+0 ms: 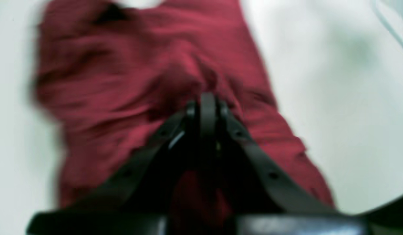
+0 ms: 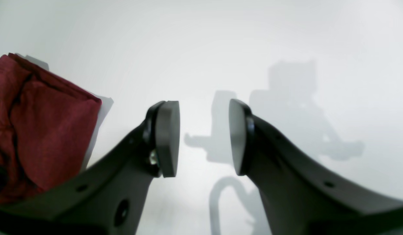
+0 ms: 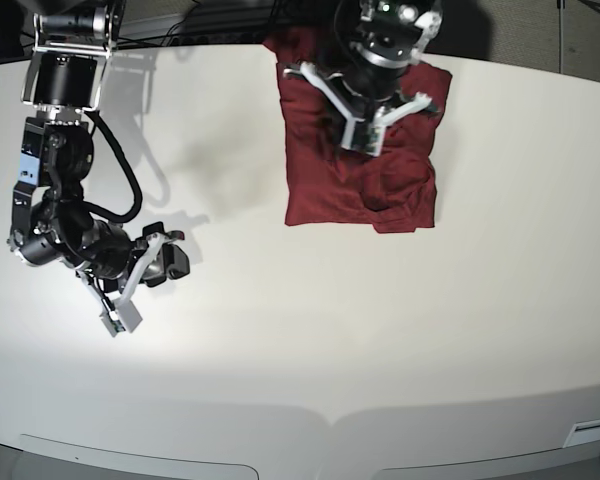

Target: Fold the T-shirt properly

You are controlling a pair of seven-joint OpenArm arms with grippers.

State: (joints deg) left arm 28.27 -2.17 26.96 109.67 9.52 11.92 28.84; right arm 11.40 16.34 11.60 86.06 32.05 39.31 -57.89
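Note:
The T-shirt (image 3: pixel 330 180) lies as a rumpled dark red rectangle at the back of the white table (image 3: pixel 280 340). My left gripper (image 3: pixel 356 120) is above its upper middle. In the blurred left wrist view, the left gripper (image 1: pixel 206 99) has its jaws pressed together, and folds of the T-shirt (image 1: pixel 123 81) bunch toward the tips. My right gripper (image 3: pixel 172 256) hovers low over bare table at the left, well apart from the cloth. Seen from the right wrist, the right gripper (image 2: pixel 204 137) stands open with nothing between its pads, and a corner of the T-shirt (image 2: pixel 48 130) shows at the left edge.
The table's curved front edge (image 3: pixel 330 420) runs along the bottom of the base view. Dark cables (image 3: pixel 220 20) and equipment sit behind the table's back edge. A thin white cable (image 1: pixel 390 26) crosses the left wrist view's top right corner.

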